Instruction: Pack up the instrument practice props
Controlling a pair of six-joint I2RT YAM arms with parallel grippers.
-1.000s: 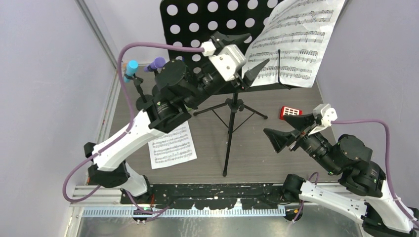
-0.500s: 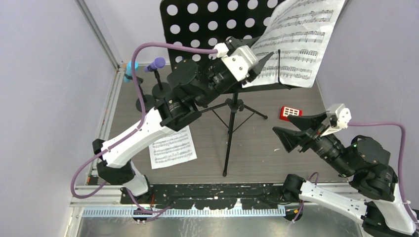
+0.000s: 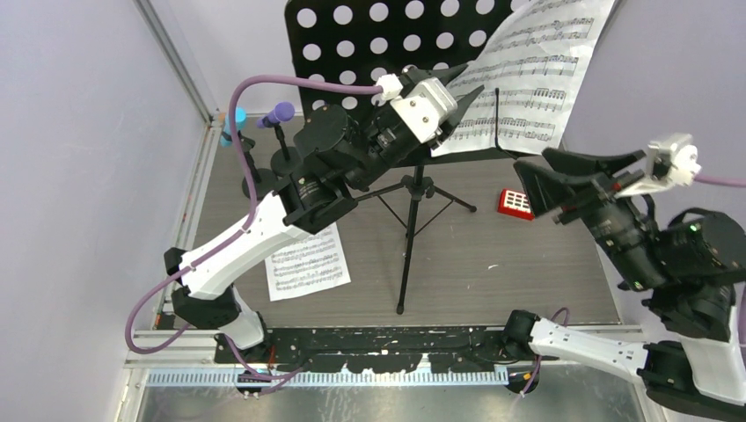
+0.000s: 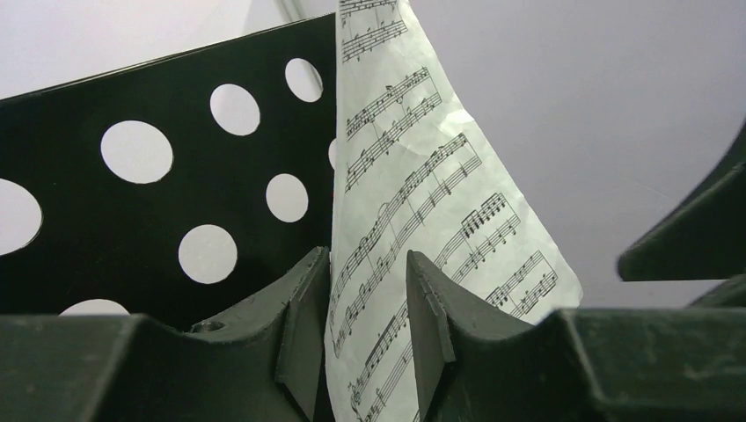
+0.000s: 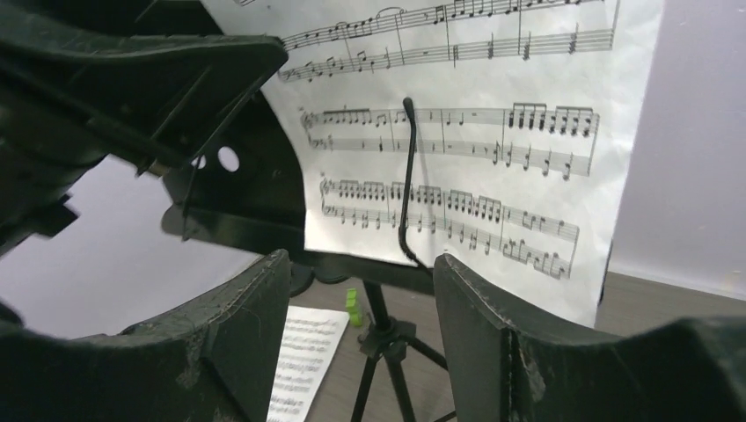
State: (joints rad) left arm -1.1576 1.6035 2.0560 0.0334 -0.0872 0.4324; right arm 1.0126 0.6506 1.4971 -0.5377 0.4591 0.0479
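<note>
Left gripper (image 4: 368, 290) closed in on sheet-music page (image 3: 528, 79) on music rack (image 3: 352, 44) at far edge; fingers stood apart, straddling page edge, not clamped. Right gripper (image 5: 359, 264) rose from near-right corner, jaws wide. Page removal looked next.

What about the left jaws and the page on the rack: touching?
Cannot tell. Left wrist view shows the page between the open left jaws; contact unclear.

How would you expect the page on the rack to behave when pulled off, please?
Likely floppy: the page bends away from the rack. Probably light, yet the wire arm across it may snag or tear it.
</note>
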